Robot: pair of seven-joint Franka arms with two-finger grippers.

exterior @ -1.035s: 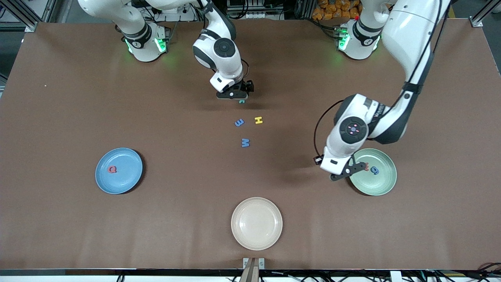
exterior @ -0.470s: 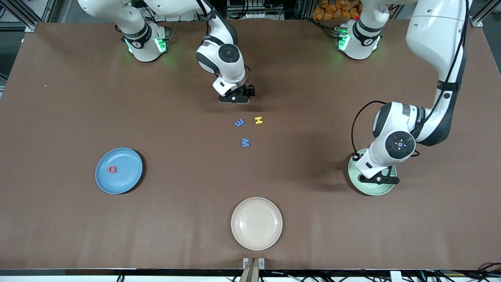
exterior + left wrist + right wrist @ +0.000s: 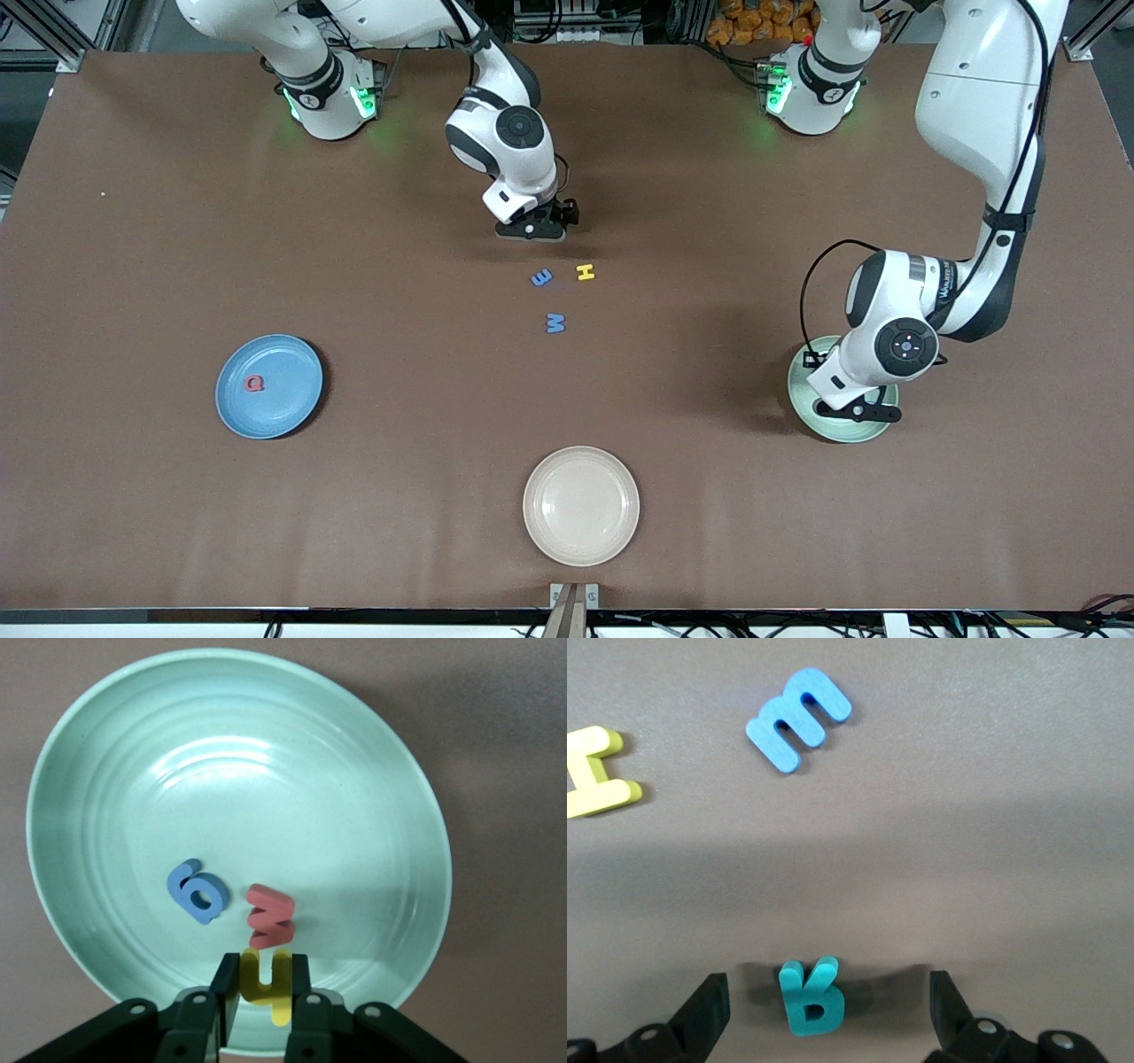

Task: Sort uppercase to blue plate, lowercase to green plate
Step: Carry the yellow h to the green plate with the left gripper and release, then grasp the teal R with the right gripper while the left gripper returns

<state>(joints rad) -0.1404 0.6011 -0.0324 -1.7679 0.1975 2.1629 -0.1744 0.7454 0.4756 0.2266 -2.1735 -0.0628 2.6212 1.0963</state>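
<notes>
Since a second ago the left gripper (image 3: 262,992) has swung over the green plate (image 3: 106,771), its fingers (image 3: 223,985) seemingly just easing off the yellow h (image 3: 266,979) beside the red w (image 3: 270,917) and blue g (image 3: 197,891). Meanwhile the right gripper (image 3: 824,1010) hangs spread wide around the teal R (image 3: 811,997) on the table (image 3: 177,221). Q (image 3: 254,383) lies on the blue plate (image 3: 292,354).

Mid-bench, the blue m (image 3: 542,277), yellow H (image 3: 585,273) and blue M (image 3: 555,323) cluster tightly with narrow gaps. Open bench (image 3: 142,496) surrounds the cream plate (image 3: 580,505) at the camera-side edge.
</notes>
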